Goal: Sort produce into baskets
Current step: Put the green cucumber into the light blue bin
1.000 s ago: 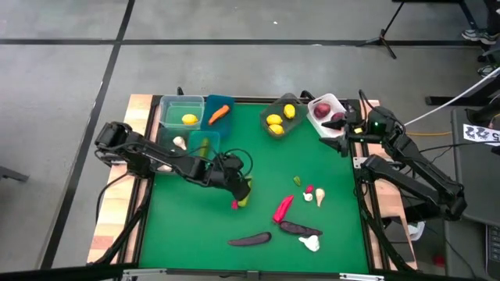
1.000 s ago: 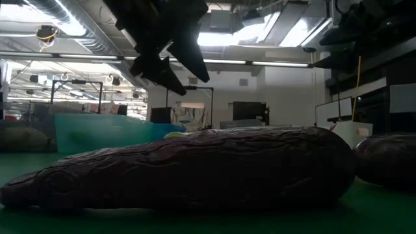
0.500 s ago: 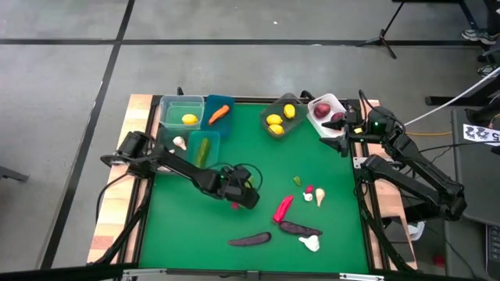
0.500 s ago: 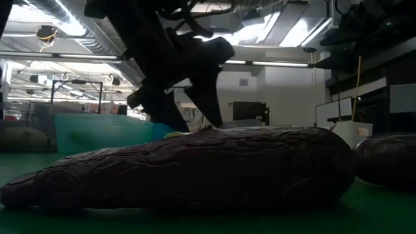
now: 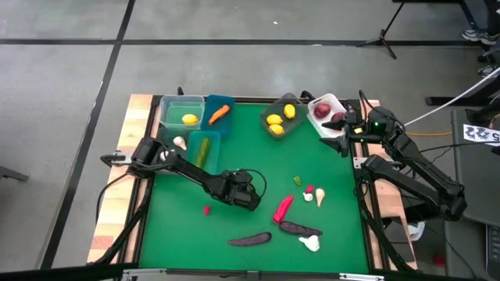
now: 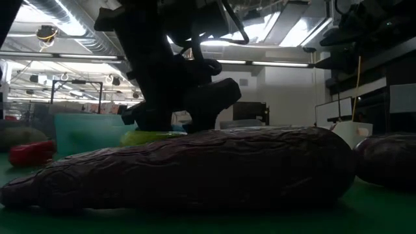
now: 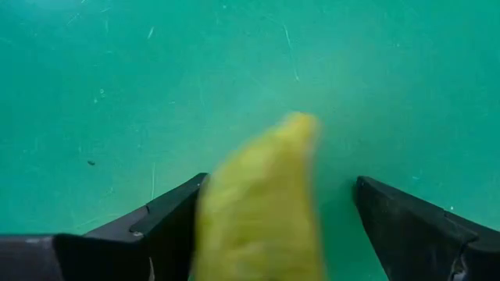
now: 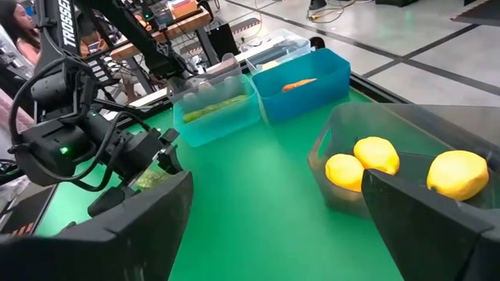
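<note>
Left gripper (image 5: 248, 199) is down low on the green mat (image 5: 258, 148), jaws spread wide around a yellow-green piece (image 7: 262, 203) that sits between them, not squeezed. A small red piece (image 5: 206, 209) lies just beside. Right gripper (image 5: 344, 134) hangs wide open over the white basket (image 5: 337, 102).
</note>
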Controlling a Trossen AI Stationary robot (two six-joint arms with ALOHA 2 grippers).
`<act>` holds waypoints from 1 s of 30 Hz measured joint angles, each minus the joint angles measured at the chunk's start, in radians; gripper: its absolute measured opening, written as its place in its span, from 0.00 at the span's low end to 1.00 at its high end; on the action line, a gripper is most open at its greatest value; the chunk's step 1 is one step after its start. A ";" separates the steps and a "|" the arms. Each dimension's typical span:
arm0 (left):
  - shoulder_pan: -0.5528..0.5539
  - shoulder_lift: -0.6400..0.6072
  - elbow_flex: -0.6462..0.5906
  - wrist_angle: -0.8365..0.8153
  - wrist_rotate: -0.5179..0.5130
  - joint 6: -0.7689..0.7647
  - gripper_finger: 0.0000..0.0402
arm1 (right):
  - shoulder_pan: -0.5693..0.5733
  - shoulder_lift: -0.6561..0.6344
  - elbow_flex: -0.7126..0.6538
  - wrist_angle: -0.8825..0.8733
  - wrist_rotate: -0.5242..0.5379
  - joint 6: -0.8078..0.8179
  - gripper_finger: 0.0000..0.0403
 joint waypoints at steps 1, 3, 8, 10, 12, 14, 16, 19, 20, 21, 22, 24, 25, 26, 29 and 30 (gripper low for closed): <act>0.000 0.000 0.000 0.001 0.002 0.000 0.78 | 0.000 0.000 0.000 0.000 0.000 0.000 0.92; 0.001 0.001 -0.001 0.001 0.006 0.011 0.78 | 0.000 0.000 0.000 0.000 0.000 0.000 0.92; 0.001 0.002 -0.002 0.002 0.015 0.021 0.75 | 0.000 0.000 0.000 0.000 0.000 0.000 0.92; 0.001 0.003 -0.002 0.002 0.015 0.008 0.71 | 0.000 0.000 0.000 0.000 0.000 0.000 0.92; 0.000 0.003 -0.003 0.001 0.015 0.004 0.65 | 0.000 0.000 0.000 0.000 0.000 0.000 0.92; -0.001 0.003 -0.003 0.000 0.011 0.004 0.57 | 0.000 0.000 0.000 0.000 0.000 0.000 0.92; -0.001 0.003 -0.004 0.000 0.011 0.004 0.49 | 0.000 0.000 0.000 -0.001 0.000 0.001 0.92; -0.001 0.003 -0.004 0.003 0.010 0.004 0.37 | 0.000 0.000 0.000 -0.001 0.000 0.001 0.92; -0.001 0.003 -0.004 0.005 0.009 0.004 0.36 | 0.000 0.000 0.000 -0.001 0.000 0.001 0.92; -0.001 0.003 -0.004 0.006 0.006 0.004 0.36 | 0.000 0.000 0.000 -0.001 0.000 0.001 0.92; -0.001 0.003 -0.003 0.006 0.005 0.004 0.36 | 0.000 0.000 0.000 -0.001 0.000 0.001 0.92; -0.001 0.005 0.005 0.000 0.004 0.010 0.36 | 0.000 0.000 0.000 -0.002 0.000 0.001 0.92; -0.001 0.005 0.012 -0.004 0.003 0.022 0.36 | 0.000 0.000 0.000 -0.002 0.000 0.001 0.92; -0.001 0.005 0.020 -0.008 0.002 0.035 0.36 | 0.000 0.000 0.000 -0.002 0.000 0.001 0.92; 0.006 0.010 0.067 -0.064 0.013 0.072 0.36 | 0.000 0.000 0.000 -0.002 0.000 0.001 0.92; 0.009 0.012 0.089 -0.093 0.023 0.083 0.36 | 0.000 0.000 0.000 -0.002 0.000 0.001 0.92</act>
